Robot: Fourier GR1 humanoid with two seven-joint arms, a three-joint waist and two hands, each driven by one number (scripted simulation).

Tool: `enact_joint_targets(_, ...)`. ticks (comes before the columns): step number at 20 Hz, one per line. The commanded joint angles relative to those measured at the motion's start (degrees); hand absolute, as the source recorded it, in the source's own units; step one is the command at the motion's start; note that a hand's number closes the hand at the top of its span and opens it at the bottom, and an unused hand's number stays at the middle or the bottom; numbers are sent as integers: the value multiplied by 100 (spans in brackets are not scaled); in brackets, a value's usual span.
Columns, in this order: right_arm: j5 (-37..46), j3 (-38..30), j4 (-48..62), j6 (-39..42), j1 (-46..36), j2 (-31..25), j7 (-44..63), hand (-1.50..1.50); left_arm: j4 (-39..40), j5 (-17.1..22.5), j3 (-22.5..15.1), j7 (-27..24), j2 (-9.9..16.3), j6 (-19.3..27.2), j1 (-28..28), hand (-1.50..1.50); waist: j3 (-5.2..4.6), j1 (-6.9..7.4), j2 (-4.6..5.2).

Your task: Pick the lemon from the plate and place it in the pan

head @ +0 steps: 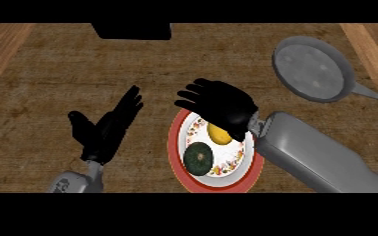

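Right hand [218, 103] hung over the plate's [179, 157] far rim, fingers loosely spread and empty, lemon [218, 132] lying just beneath its palm beside a dark squash [198, 160]; left hand [107, 125] open, farther off.

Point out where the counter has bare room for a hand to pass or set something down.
Bare counter lies between the plate and the pan, and along the far left. The pan is empty. Crowded: the plate, with the lemon, a dark green fruit and the right hand above it.

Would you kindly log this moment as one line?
right robot hand: open over lemon | lemon: on plate | pan: empty | left robot hand: resting
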Motion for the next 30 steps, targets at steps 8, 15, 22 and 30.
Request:
enact_joint_targets(8, 864, 1371, 34, 3463, -392, 1464, 2960, -150, -445, 114, 149, 292, 112, 54, 122, 0, 26, -103, 14)
enact_joint_targets(15, 1331, 1462, -214, 3989, 746, 2109, 4075, -150, -4, 14, 292, 20, -98, -77, 17, 0, 35, -154, 85)
enact_joint_targets(22, 2004, 1431, -412, 3749, 1037, 1817, 3905, -150, -983, -121, 264, 757, 39, 20, 303, 0, 38, -99, 81)
enact_joint_targets(30, 2834, 1309, 340, 3256, 625, 1604, 3339, -150, -439, -148, 522, 380, -95, -323, 233, 0, 37, -85, 96)
